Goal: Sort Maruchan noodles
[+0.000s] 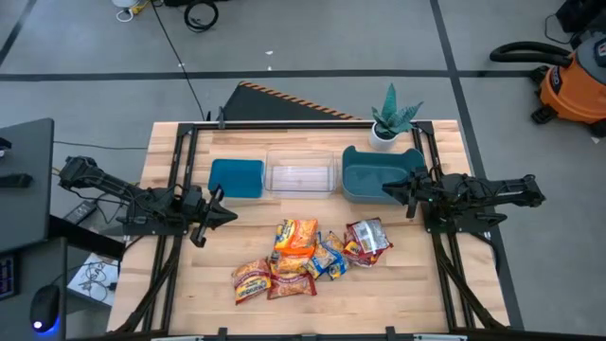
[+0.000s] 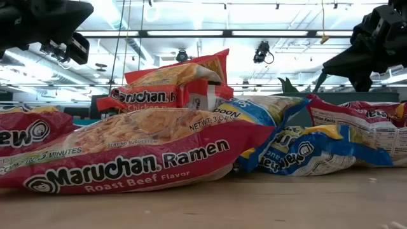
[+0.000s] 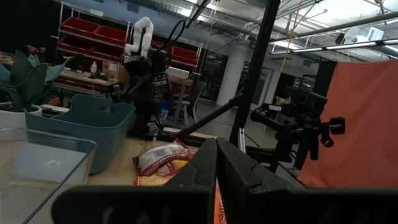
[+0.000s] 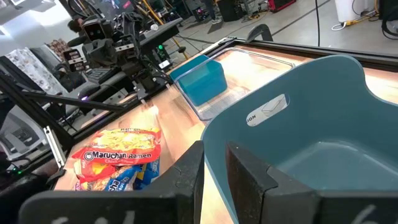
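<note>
The Maruchan noodles [image 1: 308, 258] are heaped in a loose pile on the near middle of the wooden table [image 1: 398, 303], in front of the bins. An orange packet [image 1: 296, 235] is laid on top of the heap, a red-silver packet [image 1: 367, 239] is seen at its right edge, blue-and-yellow packets [image 1: 329, 256] are seen between them, and a packet marked Roast Beef Flavor [image 2: 127, 159] is seen closest in the low view.

Behind the pile three bins are lined up in a row: a small teal bin [image 1: 236, 177], a clear bin [image 1: 301, 174] and a larger teal bin [image 1: 379, 173]. A potted plant [image 1: 390, 121] is placed behind the larger bin.

The left hand [image 1: 216, 214] is held just left of the pile, its fingers nearly closed and nothing gripped. The right hand [image 1: 396, 190] is held at the near right edge of the larger teal bin, with only a narrow gap between its fingers and nothing held.
</note>
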